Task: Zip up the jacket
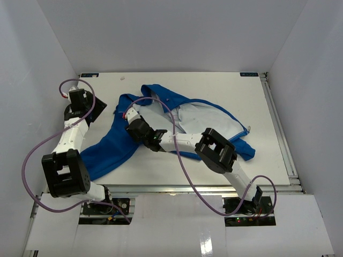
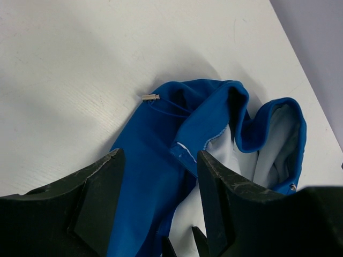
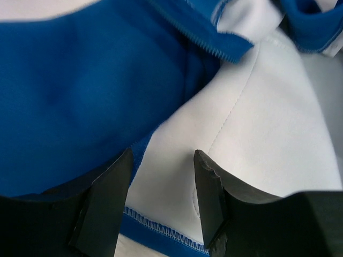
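Note:
The bright-blue jacket [image 1: 115, 147] lies open across the table, its pale lining [image 1: 206, 120] facing up. My right gripper [image 1: 130, 114] reaches in from the right to the jacket's left part. In the right wrist view it [image 3: 163, 155] stands open, low over the white lining [image 3: 257, 123] where the lining meets a blue fold [image 3: 80, 91]. My left gripper [image 1: 94, 111] hangs at the jacket's left end, by the table's left edge. It [image 2: 159, 155] is open, with nothing held and the jacket [image 2: 150, 160] lying below. A small metal zipper pull [image 2: 151, 97] sticks out at the blue edge.
White walls close in the table [image 1: 177, 171] on the left, back and right. A metal rail [image 1: 280, 134] runs along the right edge. Purple cables [image 1: 185, 176] loop off both arms, and the right forearm [image 1: 182, 142] lies across the jacket.

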Available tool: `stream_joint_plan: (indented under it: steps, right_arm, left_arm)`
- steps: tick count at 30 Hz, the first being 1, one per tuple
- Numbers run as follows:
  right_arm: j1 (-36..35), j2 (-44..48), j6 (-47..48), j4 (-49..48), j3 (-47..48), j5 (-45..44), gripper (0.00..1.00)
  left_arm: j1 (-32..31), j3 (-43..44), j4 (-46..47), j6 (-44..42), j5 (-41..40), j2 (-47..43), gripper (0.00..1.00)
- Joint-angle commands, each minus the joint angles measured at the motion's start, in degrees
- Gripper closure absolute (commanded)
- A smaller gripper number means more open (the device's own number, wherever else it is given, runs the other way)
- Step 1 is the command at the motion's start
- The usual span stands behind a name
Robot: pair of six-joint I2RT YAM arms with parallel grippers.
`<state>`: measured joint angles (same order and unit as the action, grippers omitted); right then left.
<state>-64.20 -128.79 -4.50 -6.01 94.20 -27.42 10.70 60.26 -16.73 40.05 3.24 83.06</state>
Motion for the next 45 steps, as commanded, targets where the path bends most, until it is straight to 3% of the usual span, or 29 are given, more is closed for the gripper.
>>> stream_joint_plan:
  steps: [1,16,26,27,31,34,45]
  right_arm:
    - [-0.26,-1.5,-1.69,1.39,4.18,-1.14,0.44]
    - [-4.61,0.11,-0.15,0.3,3.62,-7.82,0.44]
    - [-5.32,-3.56,0.36,3.41,6.36,-11.27,0.45]
    - [-5.32,-3.66,0.44,3.9,6.57,-12.91,0.47]
    - [-5.32,-1.91,0.72,4.43,4.76,-16.42,0.75]
    - [-5.22,0.67,0.98,4.43,2.09,-17.2,0.9]
    - [-4.88,9.77,0.56,4.52,-6.28,-13.97,0.92]
  left_arm:
    - [0.29,-1.07,1.39,-0.46,1.51,-0.31,0.33]
    - [0.29,-2.44,2.14,-0.94,2.21,0.34,0.34]
    - [0.3,-3.67,3.19,-0.48,4.4,0.83,0.34]
    - [0.29,-3.66,3.19,-0.5,4.41,1.01,0.34]
    - [0.29,-3.49,3.19,-0.68,4.85,1.93,0.35]
    - [0.29,-3.59,3.64,-0.49,5.74,2.28,0.35]
    - [0.2,-4.63,4.01,-1.78,7.49,4.21,0.36]
